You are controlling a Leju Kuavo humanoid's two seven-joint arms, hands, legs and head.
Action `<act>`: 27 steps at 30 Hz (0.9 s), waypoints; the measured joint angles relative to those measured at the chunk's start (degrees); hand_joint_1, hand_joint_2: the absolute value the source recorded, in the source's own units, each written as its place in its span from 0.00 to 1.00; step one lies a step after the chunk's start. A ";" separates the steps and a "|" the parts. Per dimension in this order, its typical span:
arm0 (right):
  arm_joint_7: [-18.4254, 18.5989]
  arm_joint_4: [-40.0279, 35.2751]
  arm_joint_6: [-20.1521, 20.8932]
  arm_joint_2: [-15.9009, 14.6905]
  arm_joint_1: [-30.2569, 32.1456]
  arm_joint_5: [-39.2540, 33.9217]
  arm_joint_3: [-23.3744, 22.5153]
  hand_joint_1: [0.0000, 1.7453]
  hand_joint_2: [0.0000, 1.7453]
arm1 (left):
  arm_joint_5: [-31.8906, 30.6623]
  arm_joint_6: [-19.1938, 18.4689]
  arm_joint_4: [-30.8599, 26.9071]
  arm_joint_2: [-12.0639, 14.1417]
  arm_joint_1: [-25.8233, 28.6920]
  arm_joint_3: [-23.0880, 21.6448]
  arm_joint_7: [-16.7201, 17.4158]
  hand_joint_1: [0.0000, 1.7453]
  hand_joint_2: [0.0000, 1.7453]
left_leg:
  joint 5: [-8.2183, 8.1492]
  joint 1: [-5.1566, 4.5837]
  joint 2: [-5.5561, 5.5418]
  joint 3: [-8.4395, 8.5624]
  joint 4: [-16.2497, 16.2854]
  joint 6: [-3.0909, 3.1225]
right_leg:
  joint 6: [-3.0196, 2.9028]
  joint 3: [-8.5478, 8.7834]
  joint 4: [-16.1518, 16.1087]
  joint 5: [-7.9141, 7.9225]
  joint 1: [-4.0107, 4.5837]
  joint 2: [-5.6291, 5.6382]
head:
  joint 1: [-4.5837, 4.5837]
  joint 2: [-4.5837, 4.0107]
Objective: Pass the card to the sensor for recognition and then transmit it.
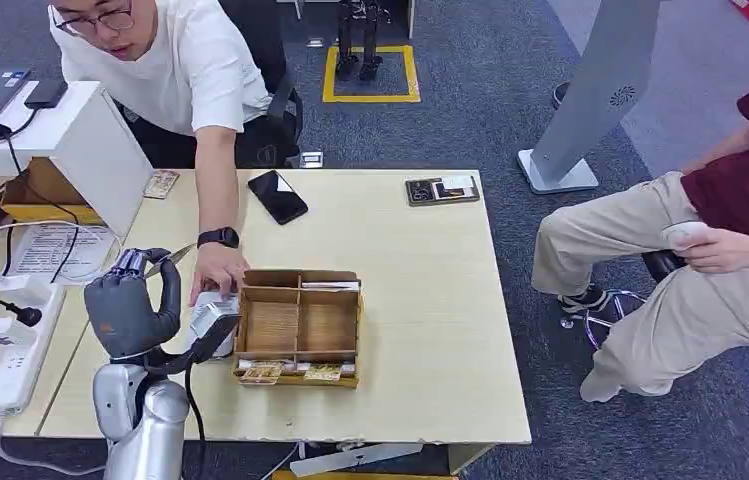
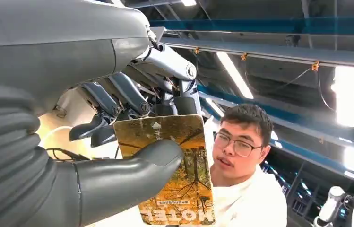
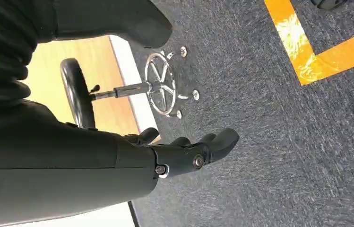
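**Q:** Head view, left side: what does the grey many-fingered left hand (image 1: 133,300) hold?

**A:** A thin card with an autumn-tree print and "HOTEL" lettering (image 2: 177,179), seen edge-on in the head view as a pale sliver (image 1: 172,259) above the light wooden table (image 1: 420,300). In the left wrist view the thick grey thumb presses the printed face while darker fingers (image 2: 132,97) back it, so the hand is clamped on the card.

**Q:** What lies near that hand?

**A:** A small white box-shaped sensor unit (image 1: 212,318) on the table, touched by the hand of a person in a white shirt (image 1: 215,268). Just beside it stands a brown cardboard tray with 6 compartments (image 1: 298,324). A black phone (image 1: 277,196) lies farther back.

**Q:** And the right hand?

**A:** Right wrist view: the dark right hand (image 3: 184,151) hangs over grey carpet (image 3: 283,142), fingers loosely extended, holding nothing. A chrome stool base (image 3: 163,85) stands near.
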 joint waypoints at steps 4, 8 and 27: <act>0.00 0.00 0.00 -0.02 0.00 0.00 0.00 0.00 1.00 | -0.02 0.00 0.04 -0.02 -0.01 0.00 0.07 1.00 1.00 | 0.00 0.00 0.00 0.00 0.00 0.00 | 0.00 0.00 0.00 0.00 0.00 0.00 | 0.00 0.00; 0.00 0.00 0.02 -0.02 0.00 0.00 0.00 0.00 1.00 | -0.39 0.00 0.07 0.00 -0.01 0.00 0.07 1.00 1.00 | 0.00 0.00 0.00 0.00 0.00 0.00 | 0.00 0.00 0.00 0.00 0.00 0.00 | 0.00 0.00; 0.07 0.00 0.55 -0.11 0.04 -0.68 -0.04 0.00 1.00 | -10.64 0.02 16.81 8.48 -0.35 -13.14 33.44 1.00 1.00 | 0.00 0.00 -0.05 -0.07 -0.01 -0.01 | 0.00 0.00 0.01 -0.01 0.01 -0.03 | 0.00 0.00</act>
